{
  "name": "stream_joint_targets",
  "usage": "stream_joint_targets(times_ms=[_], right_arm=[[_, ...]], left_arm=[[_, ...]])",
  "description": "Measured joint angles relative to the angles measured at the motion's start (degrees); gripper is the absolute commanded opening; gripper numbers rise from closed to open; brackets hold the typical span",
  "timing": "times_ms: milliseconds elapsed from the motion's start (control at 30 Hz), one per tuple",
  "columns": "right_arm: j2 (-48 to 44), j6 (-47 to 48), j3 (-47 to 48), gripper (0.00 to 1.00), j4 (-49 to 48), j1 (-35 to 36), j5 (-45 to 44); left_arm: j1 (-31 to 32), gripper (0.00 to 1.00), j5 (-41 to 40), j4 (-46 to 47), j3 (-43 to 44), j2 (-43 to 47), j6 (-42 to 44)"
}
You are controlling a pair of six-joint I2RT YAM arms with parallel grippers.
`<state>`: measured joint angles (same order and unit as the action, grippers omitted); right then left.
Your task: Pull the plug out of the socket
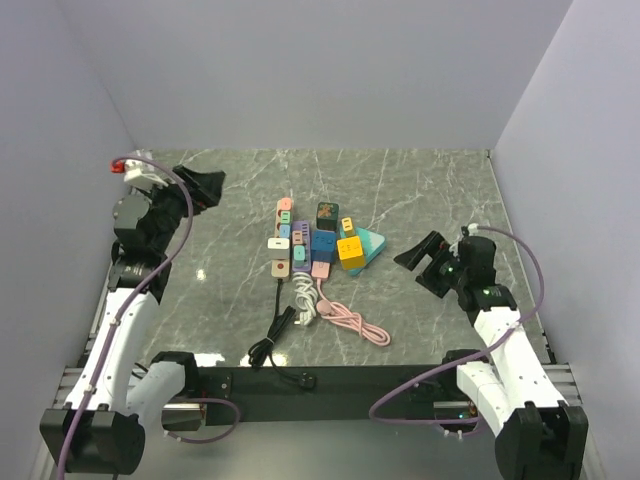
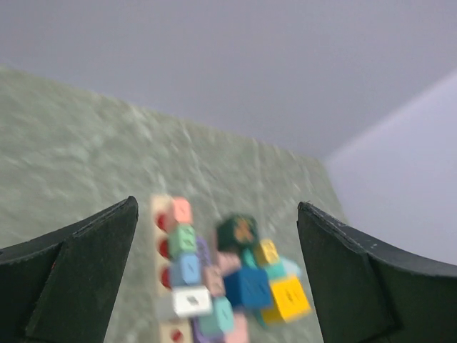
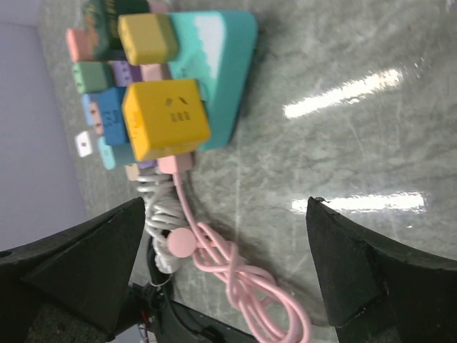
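A cluster of power strips lies mid-table. A beige strip (image 1: 281, 240) carries pink, green, blue and white plugs (image 1: 277, 243). A teal triangular socket (image 1: 372, 242) carries a large yellow cube plug (image 1: 350, 251) and a small yellow one. A blue cube (image 1: 323, 243) and a dark green cube (image 1: 327, 215) sit between them. My left gripper (image 1: 205, 188) is open and empty, raised far left of the cluster, which looks blurred in its wrist view (image 2: 216, 207). My right gripper (image 1: 420, 250) is open and empty to the right of the teal socket (image 3: 221, 71), with the yellow plug (image 3: 168, 118) ahead of it (image 3: 226, 204).
A coiled pink cord (image 1: 350, 322) also shows in the right wrist view (image 3: 235, 271). A white cord (image 1: 304, 300) and a black cord (image 1: 272, 335) trail from the strips toward the near edge. Grey walls close the table on three sides.
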<state>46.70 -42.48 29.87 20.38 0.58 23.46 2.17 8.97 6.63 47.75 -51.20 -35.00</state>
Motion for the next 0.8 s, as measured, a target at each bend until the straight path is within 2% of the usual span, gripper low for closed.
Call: stream_joint_targets(times_ms=[133,267,500,800], right_arm=[[1.38,-1.16,-4.39,0.99,-4.92,0.61,-0.09],[4.63,-1.7,-6.32,0.99,-10.03,4.79,-1.81],[12.92,-5.62,-8.94,1.0,-23.8,10.82,-5.11],[29.27,-12.74,-8.72,0.99,-41.42,11.85,-9.05]], left_arm=[[1.4,0.99,9.29,-4.94,-0.02,-0.48,-4.85],[5.49,0.99,12.94,-8.9,0.07,-0.39,-6.36],[13.35,0.99,13.6,-14.97,0.07,-0.35,-7.8],[15.82,0.99,12.46,-16.92,0.07,-0.26,-9.03]])
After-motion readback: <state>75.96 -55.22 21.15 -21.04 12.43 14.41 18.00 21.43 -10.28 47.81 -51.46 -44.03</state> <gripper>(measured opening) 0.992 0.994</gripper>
